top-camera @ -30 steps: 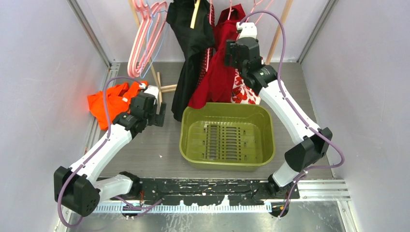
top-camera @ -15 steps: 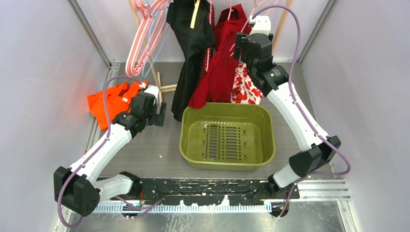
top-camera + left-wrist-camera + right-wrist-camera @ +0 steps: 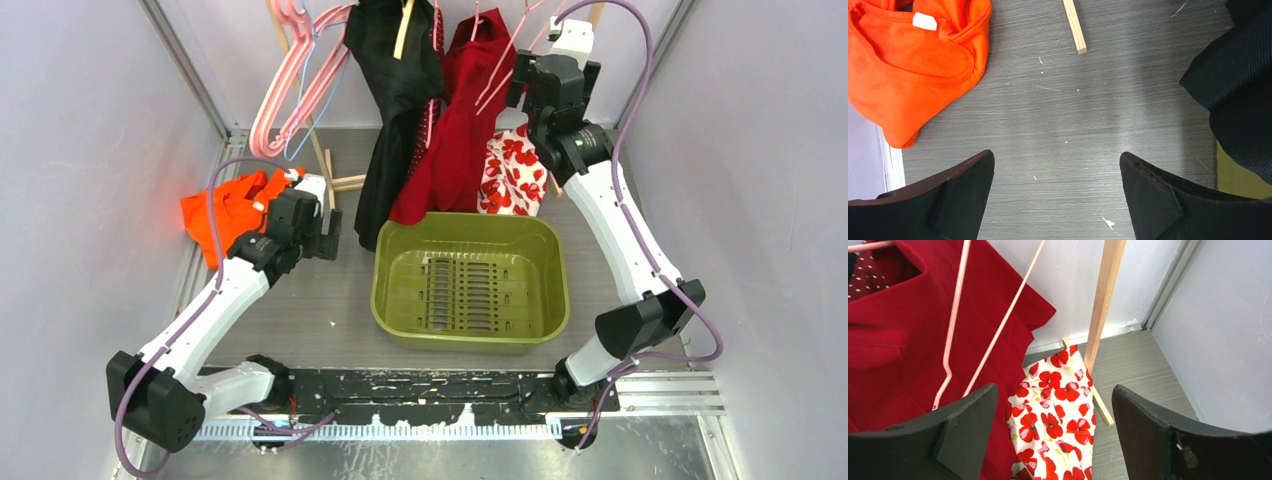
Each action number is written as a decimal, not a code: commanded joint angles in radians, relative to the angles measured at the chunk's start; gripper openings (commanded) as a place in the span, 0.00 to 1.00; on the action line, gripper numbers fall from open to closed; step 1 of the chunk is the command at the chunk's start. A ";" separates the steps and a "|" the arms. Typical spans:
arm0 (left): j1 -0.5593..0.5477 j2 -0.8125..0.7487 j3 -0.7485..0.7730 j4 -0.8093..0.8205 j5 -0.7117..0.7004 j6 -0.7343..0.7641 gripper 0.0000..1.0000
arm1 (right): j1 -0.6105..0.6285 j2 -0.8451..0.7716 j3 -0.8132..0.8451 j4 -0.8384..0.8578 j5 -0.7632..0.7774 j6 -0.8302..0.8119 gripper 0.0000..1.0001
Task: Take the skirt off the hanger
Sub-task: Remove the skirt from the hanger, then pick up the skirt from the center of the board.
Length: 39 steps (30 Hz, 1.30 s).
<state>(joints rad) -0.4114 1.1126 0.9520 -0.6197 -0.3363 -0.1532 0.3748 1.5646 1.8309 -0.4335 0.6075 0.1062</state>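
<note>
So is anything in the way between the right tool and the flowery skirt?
Nothing visible. The right tool is open, and the flowery skirt shows right ahead of it. The pink hanger hangs off to the left against the red garment, and the wooden pole stands beside the skirt.

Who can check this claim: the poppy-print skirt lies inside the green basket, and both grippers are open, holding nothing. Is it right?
One thing is wrong: the green basket is empty. The poppy-print skirt lies on the table behind it, beside the wooden post, as the top external and right wrist views show. The left gripper and right gripper are indeed open, holding nothing.
</note>
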 commanded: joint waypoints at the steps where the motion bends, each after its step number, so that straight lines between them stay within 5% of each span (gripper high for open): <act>1: -0.003 -0.016 0.038 0.008 0.017 -0.020 0.95 | -0.002 0.023 0.040 0.025 0.027 0.025 0.89; 15: -0.003 0.004 0.028 -0.002 0.011 -0.019 0.94 | -0.147 0.045 -0.256 -0.067 -0.119 0.246 0.89; 39: -0.003 0.056 0.037 -0.014 0.016 -0.028 0.94 | -0.068 0.237 -0.320 -0.075 -0.262 0.320 0.89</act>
<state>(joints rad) -0.4114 1.1667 0.9520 -0.6346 -0.3206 -0.1753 0.2813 1.7855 1.5089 -0.5396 0.3664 0.3920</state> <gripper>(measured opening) 0.942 0.888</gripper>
